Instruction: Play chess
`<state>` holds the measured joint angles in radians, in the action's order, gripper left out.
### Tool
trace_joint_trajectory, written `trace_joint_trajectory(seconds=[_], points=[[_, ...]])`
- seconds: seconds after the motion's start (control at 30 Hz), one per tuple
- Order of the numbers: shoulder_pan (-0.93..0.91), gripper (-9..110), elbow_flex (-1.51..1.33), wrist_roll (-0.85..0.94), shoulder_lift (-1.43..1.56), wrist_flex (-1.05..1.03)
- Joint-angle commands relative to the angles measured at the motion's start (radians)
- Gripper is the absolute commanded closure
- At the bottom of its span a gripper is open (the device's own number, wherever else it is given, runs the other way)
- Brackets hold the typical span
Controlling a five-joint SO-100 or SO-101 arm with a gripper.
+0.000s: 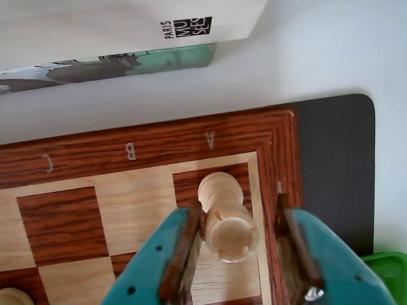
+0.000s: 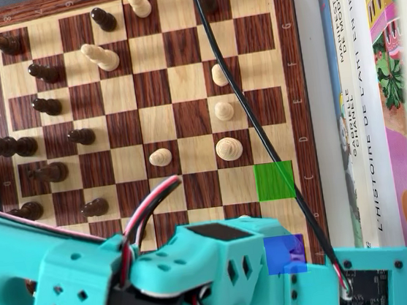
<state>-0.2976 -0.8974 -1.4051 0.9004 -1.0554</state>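
Teal jaws of your gripper stand partly open on either side of a pale rook, which sits upright on the dark corner square under the letter A of the chessboard. Neither finger seems to touch the piece, though the wrist view is too close to be sure. In the overhead view your arm covers that corner; a green square and a blue square mark the board's right files beside the books.
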Motion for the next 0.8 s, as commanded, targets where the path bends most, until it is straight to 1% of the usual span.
trace_joint_trajectory(seconds=[0.0, 0.77], points=[[-0.021, 85, 0.055, -0.003, 0.015, 0.015], [-0.020, 87, 0.055, -0.006, 0.015, 0.015]])
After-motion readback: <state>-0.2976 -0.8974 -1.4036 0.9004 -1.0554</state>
